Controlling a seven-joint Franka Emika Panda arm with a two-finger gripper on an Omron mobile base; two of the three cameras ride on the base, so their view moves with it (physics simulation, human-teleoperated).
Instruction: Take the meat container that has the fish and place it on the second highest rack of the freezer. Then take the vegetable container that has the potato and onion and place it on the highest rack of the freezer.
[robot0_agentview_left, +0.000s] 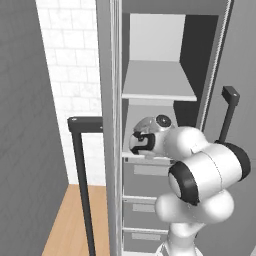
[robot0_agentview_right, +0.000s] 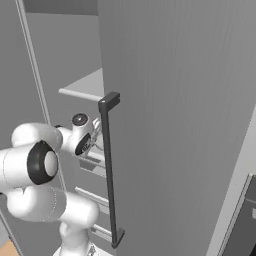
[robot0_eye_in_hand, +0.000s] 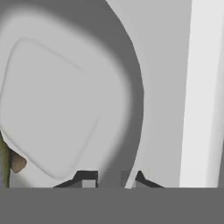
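Observation:
My arm reaches into the open freezer (robot0_agentview_left: 113, 75) at the level of its second highest rack (robot0_agentview_left: 142, 159), below the highest rack (robot0_agentview_left: 157, 82). The hand (robot0_agentview_left: 146, 140) sits just above the lower rack's front edge. In the hand view the meat container (robot0_eye_in_hand: 57, 100), a pale grey rounded tub, lies on the pale rack right in front of the gripper (robot0_eye_in_hand: 113, 180). The tub's near rim runs between the two dark fingertips (robot0_eye_in_hand: 87, 179), which stand close together on it. A small olive-brown piece (robot0_eye_in_hand: 16, 162) shows at the tub's left edge; I cannot make out the fish clearly.
The freezer's left door stands open with its long dark handle (robot0_agentview_left: 82, 185) left of the arm. The right door (robot0_agentview_right: 175, 125) and its dark handle (robot0_agentview_right: 109, 170) stand close beside the hand (robot0_agentview_right: 82, 136). Grey drawers (robot0_agentview_left: 142, 202) sit under the racks. A white upright strip (robot0_eye_in_hand: 203, 92) runs right of the tub.

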